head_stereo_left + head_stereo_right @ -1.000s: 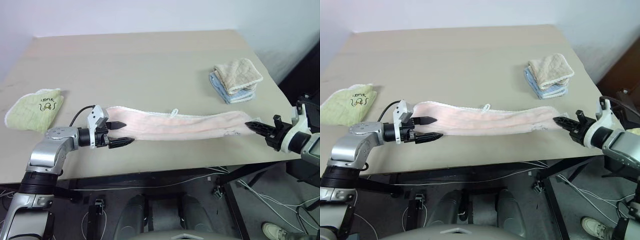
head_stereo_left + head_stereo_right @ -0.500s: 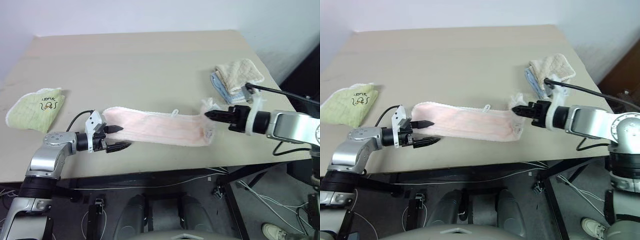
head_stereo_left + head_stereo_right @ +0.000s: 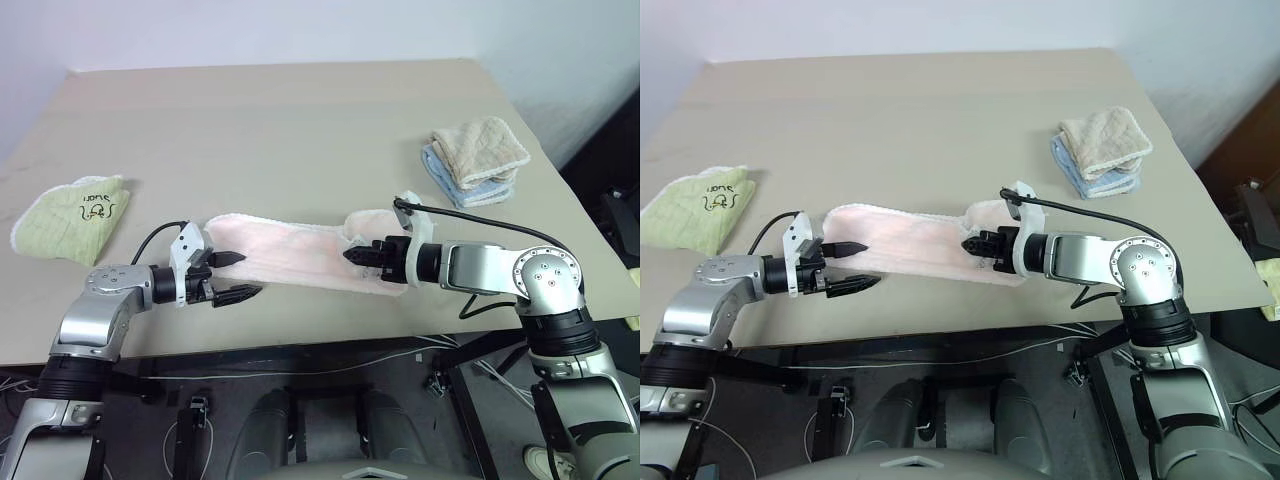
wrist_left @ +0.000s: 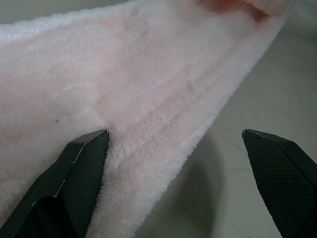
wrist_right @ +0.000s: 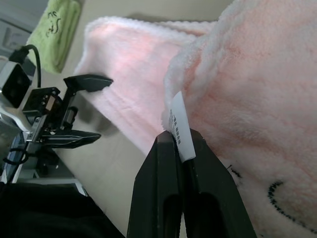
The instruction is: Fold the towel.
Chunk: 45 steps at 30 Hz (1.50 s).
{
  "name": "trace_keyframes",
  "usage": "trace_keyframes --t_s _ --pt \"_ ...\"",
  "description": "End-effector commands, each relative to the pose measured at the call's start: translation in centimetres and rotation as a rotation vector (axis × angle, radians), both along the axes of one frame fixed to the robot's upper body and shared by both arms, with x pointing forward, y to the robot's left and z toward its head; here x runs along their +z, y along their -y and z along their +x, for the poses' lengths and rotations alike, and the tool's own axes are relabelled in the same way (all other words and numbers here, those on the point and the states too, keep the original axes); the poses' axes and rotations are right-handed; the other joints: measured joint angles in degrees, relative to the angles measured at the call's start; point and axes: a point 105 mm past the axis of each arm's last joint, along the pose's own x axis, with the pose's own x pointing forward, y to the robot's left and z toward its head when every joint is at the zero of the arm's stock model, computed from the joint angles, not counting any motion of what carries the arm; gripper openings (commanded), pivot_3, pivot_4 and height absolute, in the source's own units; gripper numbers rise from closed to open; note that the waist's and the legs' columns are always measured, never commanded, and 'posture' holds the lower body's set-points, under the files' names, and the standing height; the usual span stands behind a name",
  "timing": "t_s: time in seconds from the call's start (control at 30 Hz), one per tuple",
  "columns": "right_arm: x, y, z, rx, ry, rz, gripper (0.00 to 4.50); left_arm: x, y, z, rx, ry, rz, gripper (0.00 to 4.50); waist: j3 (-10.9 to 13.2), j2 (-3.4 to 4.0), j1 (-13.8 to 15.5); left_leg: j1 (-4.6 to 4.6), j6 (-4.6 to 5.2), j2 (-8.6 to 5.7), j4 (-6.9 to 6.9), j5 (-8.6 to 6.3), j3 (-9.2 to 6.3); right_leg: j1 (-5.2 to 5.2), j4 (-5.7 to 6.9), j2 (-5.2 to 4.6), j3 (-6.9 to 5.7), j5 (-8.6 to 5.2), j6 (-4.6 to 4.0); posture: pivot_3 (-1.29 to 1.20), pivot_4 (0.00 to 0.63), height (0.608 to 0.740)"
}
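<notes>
On the table (image 3: 300, 110), the pink towel (image 3: 290, 250) lies partly doubled over — the right gripper (image 3: 350, 255) pinches its folded-back end and white tag, hiding the layers beneath, while the left gripper (image 3: 240, 275), fingers spread wide, straddles the other end's near edge.

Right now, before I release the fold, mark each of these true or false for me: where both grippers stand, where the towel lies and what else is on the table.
1. The right gripper is shut on the towel. True.
2. The left gripper is clamped on the towel. False: it is open at the towel's left end.
3. The green cloth lies on the towel. False: it lies apart, to the left.
4. The beige cloth lies on the blue cloth. True.
</notes>
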Motion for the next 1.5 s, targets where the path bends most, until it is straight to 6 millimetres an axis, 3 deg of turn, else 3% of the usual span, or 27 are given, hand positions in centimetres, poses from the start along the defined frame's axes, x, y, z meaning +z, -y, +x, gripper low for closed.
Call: trace_keyframes --t_s 0.03,0.23,0.33,0.43,0.63,0.73,0.87,1.1,1.4,1.5 --pt "1.4 -0.7 -0.3 0.056 0.052 0.026 1.04 0.7 -0.4 -0.2 0.011 0.019 0.01 4.5 0.0 0.0 -0.02 0.0 0.0 0.0 -0.01 0.0 0.0 -0.01 0.0 0.0 0.0 0.0 0.0 0.0 0.15 0.74" --pt "2.4 -1.1 -1.0 0.101 0.099 0.058 3.05 1.4 -0.2 -0.1 0.019 0.028 -0.025 4.5 0.0 0.01 -0.07 0.0 0.0 0.0 -0.05 0.0 0.0 -0.03 0.0 0.0 0.0 0.0 0.0 0.0 0.15 0.74" --pt "5.5 -0.3 -1.6 0.107 0.232 0.164 4.09 3.5 0.6 0.1 -0.004 0.062 -0.143 4.5 0.0 0.01 0.0 -0.02 0.0 0.0 -0.05 0.0 0.0 -0.04 -0.01 0.0 0.0 0.0 0.0 0.0 0.15 0.74" --pt "7.6 1.0 -2.5 0.114 0.369 0.196 4.09 5.8 1.2 0.9 -0.001 0.109 -0.252 4.5 0.0 0.0 0.64 -0.13 0.0 0.0 0.0 0.0 -0.06 -0.06 -0.03 -0.01 -0.08 0.0 0.01 0.0 0.15 0.74" --pt "8.3 2.8 -1.5 0.0 0.566 0.172 2.46 9.8 4.4 1.4 -0.118 0.166 -0.427 4.5 -0.04 -0.06 0.28 -0.11 0.03 -0.05 0.11 0.0 -0.06 0.03 -0.02 0.0 -0.14 0.02 0.03 0.0 0.15 0.74" --pt "7.3 3.5 -0.1 -0.072 0.608 0.131 1.32 9.9 6.0 2.6 -0.147 0.193 -0.433 3.89 -0.04 -0.06 0.25 0.0 0.03 -0.04 0.12 0.01 -0.02 0.05 0.08 0.12 -0.15 0.1 0.18 0.0 0.15 0.74" --pt "5.4 3.7 1.5 -0.136 0.646 0.07 0.0 8.1 9.0 3.9 -0.214 0.193 -0.388 2.55 -0.05 -0.06 0.41 0.05 0.05 -0.05 0.21 0.02 0.04 0.12 0.11 0.32 -0.19 0.12 0.24 0.0 0.15 0.74" --pt "1.7 3.8 3.5 -0.203 0.627 -0.072 0.0 6.7 12.8 5.5 -0.263 0.212 -0.34 0.16 -0.04 -0.07 0.52 0.03 0.07 -0.11 0.32 0.03 0.08 0.13 0.19 0.39 -0.17 0.27 0.53 0.0 0.15 0.74" --pt "1.3 5.2 5.3 -0.33 0.623 -0.082 0.0 6.5 16.6 5.6 -0.366 0.224 -0.348 0.16 -0.05 -0.08 0.37 0.04 0.07 -0.11 0.37 0.03 0.06 0.15 0.28 0.43 -0.17 0.32 0.63 0.0 0.15 0.74" --pt "1.1 5.5 5.5 -0.358 0.614 -0.079 0.0 5.2 17.3 5.2 -0.397 0.204 -0.298 0.16 -0.05 -0.08 0.38 0.06 0.07 -0.1 0.37 0.03 0.04 0.15 0.3 0.46 -0.17 0.31 0.65 0.0 0.15 0.74"
